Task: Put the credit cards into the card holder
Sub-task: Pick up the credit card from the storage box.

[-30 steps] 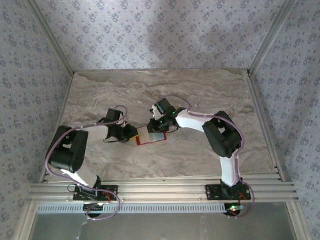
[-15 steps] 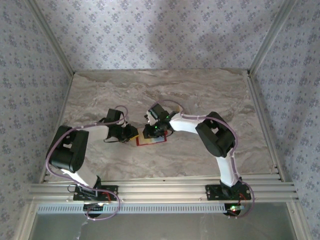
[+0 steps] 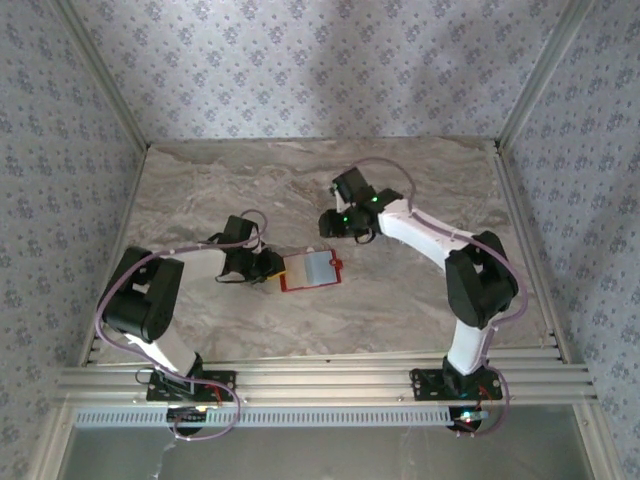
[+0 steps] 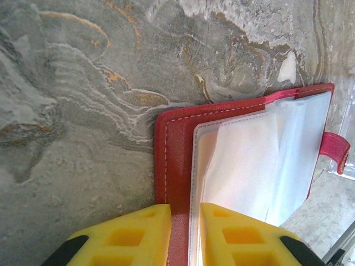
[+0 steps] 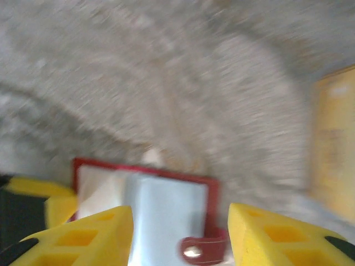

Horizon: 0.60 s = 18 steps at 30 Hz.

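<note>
The red card holder [image 3: 311, 271] lies open on the marble table, its clear pale sleeves facing up and its snap tab [image 3: 338, 264] pointing right. My left gripper [image 3: 270, 266] is part open on the card holder's left red edge [image 4: 177, 166], yellow fingers [image 4: 138, 233] resting on leather and sleeve. My right gripper [image 3: 328, 224] hangs up and to the right of the holder, open and holding nothing. In the blurred right wrist view the card holder [image 5: 144, 205] shows beyond the right gripper [image 5: 180, 216]. A tan-yellow rectangle [image 5: 333, 144] at the right edge looks like a credit card.
The marble table [image 3: 420, 300] is walled by patterned panels on three sides. An aluminium rail [image 3: 320, 380] runs along the near edge with both arm bases. A clear plastic piece [image 4: 346, 163] lies just right of the snap tab.
My right gripper has lifted off the holder, swung back up and right, and opened. The holder's sleeves are now uncovered. The left gripper stayed part open and shifted slightly right with the holder.
</note>
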Tool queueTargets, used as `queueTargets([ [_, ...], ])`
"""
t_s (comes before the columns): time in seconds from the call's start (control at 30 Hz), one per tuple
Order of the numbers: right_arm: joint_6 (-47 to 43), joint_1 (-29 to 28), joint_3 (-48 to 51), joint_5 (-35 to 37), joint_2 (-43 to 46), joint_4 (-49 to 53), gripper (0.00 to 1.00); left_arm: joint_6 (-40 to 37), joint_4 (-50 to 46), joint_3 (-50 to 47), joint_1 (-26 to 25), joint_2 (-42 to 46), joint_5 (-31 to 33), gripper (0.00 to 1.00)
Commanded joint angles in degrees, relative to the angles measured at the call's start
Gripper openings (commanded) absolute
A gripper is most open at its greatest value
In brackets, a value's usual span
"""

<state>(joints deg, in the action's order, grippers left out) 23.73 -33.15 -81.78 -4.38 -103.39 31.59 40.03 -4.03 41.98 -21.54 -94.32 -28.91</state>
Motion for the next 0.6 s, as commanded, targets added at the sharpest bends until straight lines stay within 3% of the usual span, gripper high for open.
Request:
queueTargets([
  [0.0,-3.62,2.91,-3.85,8.60,-2.19,10.16,0.52,-1.01,-3.59,-0.14,-0.61,-2.09,1.48,0.22],
  [0.2,-5.10,4.32,-8.68,12.67,-6.97,13.38,0.53,-0.93,-3.44,-0.05,-0.61,-2.44,1.53,0.22],
  [0.57,-6.53,5.72,-12.40,11.85,-13.03,13.85,0.53,-0.84,-3.26,-0.05,-0.61,-2.71,1.22,0.22],
])
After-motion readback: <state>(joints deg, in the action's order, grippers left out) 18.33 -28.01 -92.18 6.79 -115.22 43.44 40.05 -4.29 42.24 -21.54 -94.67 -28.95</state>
